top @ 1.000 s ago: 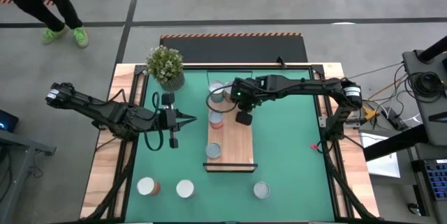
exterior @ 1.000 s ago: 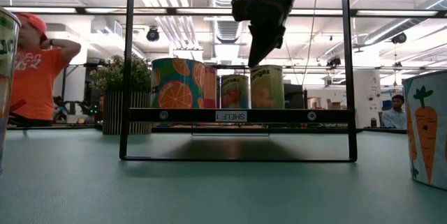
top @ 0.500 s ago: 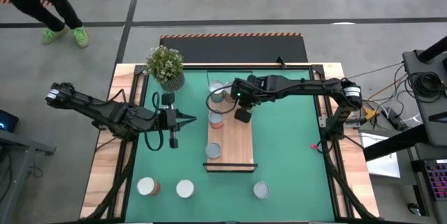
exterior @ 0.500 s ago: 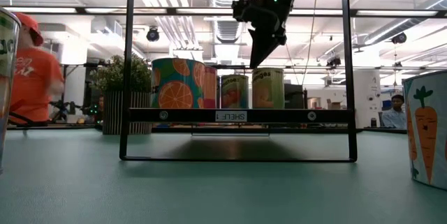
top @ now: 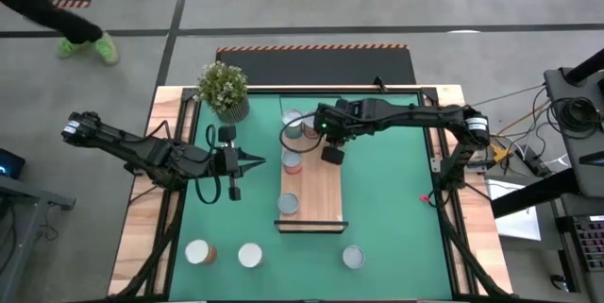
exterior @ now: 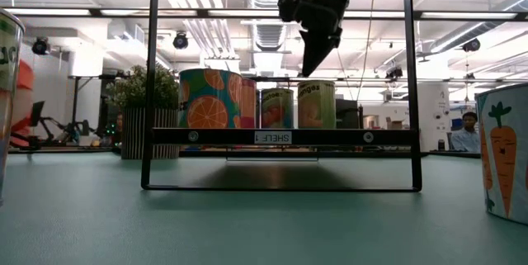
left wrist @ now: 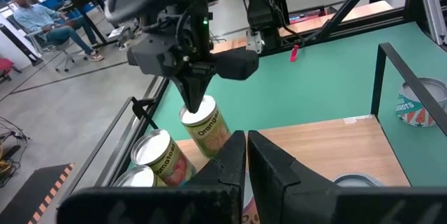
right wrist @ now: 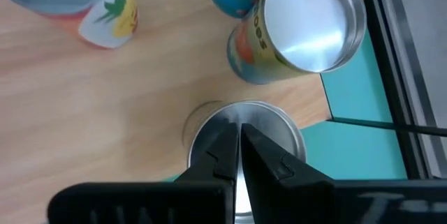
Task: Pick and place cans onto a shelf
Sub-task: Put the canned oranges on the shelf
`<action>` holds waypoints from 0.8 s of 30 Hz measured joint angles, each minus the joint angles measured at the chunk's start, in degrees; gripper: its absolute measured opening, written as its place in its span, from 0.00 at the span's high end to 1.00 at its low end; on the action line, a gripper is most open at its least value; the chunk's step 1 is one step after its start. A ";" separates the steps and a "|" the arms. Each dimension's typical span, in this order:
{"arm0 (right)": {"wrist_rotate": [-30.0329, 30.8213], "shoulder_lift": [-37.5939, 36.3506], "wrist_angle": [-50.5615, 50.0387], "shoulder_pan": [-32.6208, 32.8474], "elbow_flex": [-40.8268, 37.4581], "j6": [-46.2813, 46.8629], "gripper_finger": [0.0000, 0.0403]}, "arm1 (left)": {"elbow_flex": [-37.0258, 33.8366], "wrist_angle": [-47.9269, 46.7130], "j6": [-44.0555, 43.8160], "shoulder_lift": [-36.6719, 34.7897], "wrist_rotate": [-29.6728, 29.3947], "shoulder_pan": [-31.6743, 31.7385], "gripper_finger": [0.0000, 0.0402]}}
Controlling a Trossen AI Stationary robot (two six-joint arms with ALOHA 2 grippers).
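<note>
The shelf (top: pixel 321 199) is a light-wood plank on a black frame (exterior: pixel 280 137) in the middle of the green mat. Several cans stand on it: one at the far end (top: pixel 294 124), one behind it (top: pixel 293 161), one near the front (top: pixel 288 204), and an orange-labelled can (left wrist: pixel 207 130) with a silver top (right wrist: pixel 269 123). My right gripper (top: pixel 330 155) is shut and slants down just over that can's top (exterior: pixel 316 92); the low view shows a small gap. My left gripper (top: pixel 255 161) waits shut, left of the shelf. Three more cans (top: pixel 200 252) (top: pixel 250 255) (top: pixel 353 258) stand on the mat near the front.
A potted plant (top: pixel 224 89) stands at the mat's far left corner. The frame's black uprights (exterior: pixel 150 75) (exterior: pixel 410 75) rise at the shelf's corners. A carrot-labelled can (exterior: pixel 505 153) stands close to the low camera. People are in the room beyond the table.
My right gripper has tipped a little, and its shut fingertips have risen slightly off the orange-labelled can's top. The can has stayed upright on the shelf.
</note>
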 joint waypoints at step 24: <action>8.29 0.05 8.83 -1.48 -5.98 7.57 0.98 | 0.00 0.00 -0.28 0.02 0.00 -0.02 1.00</action>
